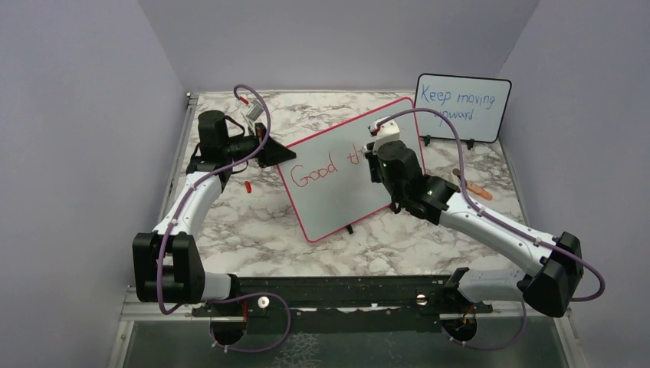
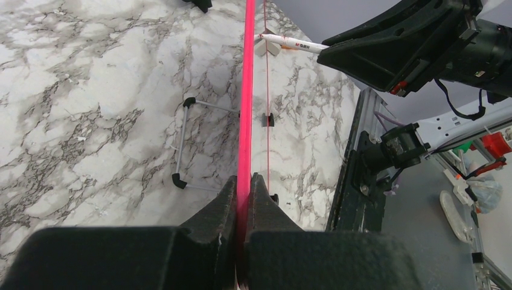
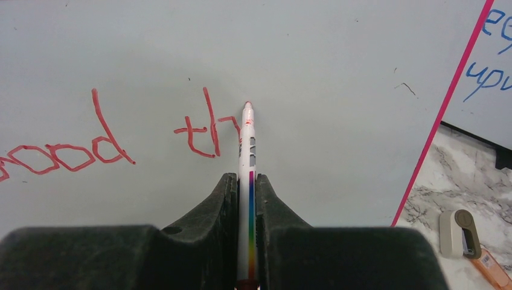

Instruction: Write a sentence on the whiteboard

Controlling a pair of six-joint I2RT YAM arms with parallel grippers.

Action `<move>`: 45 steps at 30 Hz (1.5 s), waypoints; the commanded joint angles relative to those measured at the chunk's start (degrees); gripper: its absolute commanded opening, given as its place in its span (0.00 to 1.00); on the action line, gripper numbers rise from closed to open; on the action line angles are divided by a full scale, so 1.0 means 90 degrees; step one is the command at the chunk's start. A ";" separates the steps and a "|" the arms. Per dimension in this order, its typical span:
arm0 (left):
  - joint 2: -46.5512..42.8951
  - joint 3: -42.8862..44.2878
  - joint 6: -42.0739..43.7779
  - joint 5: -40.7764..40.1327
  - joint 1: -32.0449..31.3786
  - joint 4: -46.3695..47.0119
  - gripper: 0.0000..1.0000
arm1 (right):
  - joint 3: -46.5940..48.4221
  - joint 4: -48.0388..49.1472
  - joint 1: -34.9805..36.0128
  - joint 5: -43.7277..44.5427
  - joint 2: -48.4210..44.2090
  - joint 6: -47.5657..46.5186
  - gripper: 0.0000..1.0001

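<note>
Plainly, the whiteboard [image 1: 337, 180] is set in the middle of the table [image 1: 222, 222], turned askew, with its pink left edge clenched by the left gripper [image 2: 244, 181]. A marker [image 3: 248, 142] is grasped firmly by the right gripper [image 3: 246, 178], and its tip is placed at the end of the "h" in the sentence [image 3: 108, 142], of which only "Good th" is written.

Several faults can be expected from here. If the marker is pressed too hard, the whiteboard may be pivoted in the single grip at its edge, and the next stroke would be bent or broken. If too little pressure is applied, the line may be skipped. The marker may also be pushed back between the jaws, so that contact is lost. Fresh ink may be smeared if the written letters are brushed by the arm.

Much is hidden. In the top view the blank board just after "th" is covered by the right arm. Whether the tip truly touches the surface cannot be settled. From the left wrist the whiteboard is seen only edge-on. The first letter is cut off in the right wrist view, and the smaller board [image 1: 462, 107] is only partly shown there.
</note>
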 commanded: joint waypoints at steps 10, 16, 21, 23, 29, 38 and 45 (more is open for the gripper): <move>0.0151 -0.0093 0.0545 -0.0068 -0.0206 -0.0475 0.00 | 0.0026 -0.0037 -0.0090 -0.0063 -0.0274 0.0044 0.01; 0.0138 -0.0083 0.0550 -0.0100 -0.0206 -0.0505 0.00 | -0.0137 -0.0157 -0.0093 -0.0075 -0.0459 0.0115 0.01; 0.0161 -0.0083 0.0564 -0.0102 -0.0206 -0.0515 0.00 | -0.0206 -0.0151 -0.0098 -0.0184 -0.0430 0.0178 0.01; 0.0160 -0.0083 0.0564 -0.0107 -0.0207 -0.0524 0.00 | -0.0207 -0.0115 -0.0094 -0.0248 -0.0383 0.0199 0.01; 0.0167 -0.0083 0.0564 -0.0096 -0.0206 -0.0531 0.00 | -0.0180 -0.0033 -0.0098 -0.0277 -0.0286 0.0201 0.01; 0.0170 -0.0074 0.0573 -0.0097 -0.0206 -0.0534 0.00 | -0.0129 0.0027 -0.0098 -0.0222 -0.0113 0.0171 0.01; 0.0176 -0.0074 0.0574 -0.0087 -0.0206 -0.0534 0.00 | -0.0149 -0.0035 -0.0103 -0.0198 -0.0041 0.0170 0.01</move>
